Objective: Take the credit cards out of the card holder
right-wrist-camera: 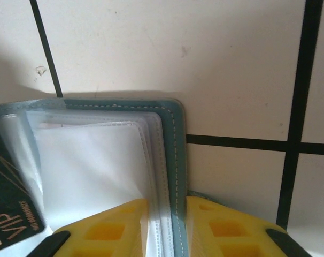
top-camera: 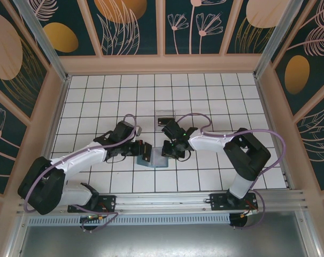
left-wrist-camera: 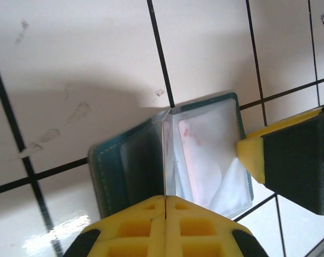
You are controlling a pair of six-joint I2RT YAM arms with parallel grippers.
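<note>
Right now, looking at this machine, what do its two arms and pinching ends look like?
Both the left arm and right arm have white links with bulky black joints. A purple cable loops along each. The jaws are yellow with moulded hollows, backed in black.

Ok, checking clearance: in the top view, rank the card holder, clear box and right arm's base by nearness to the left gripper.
1. card holder, just under left gripper.
2. clear box, farther back.
3. right arm's base, near front edge.
</note>
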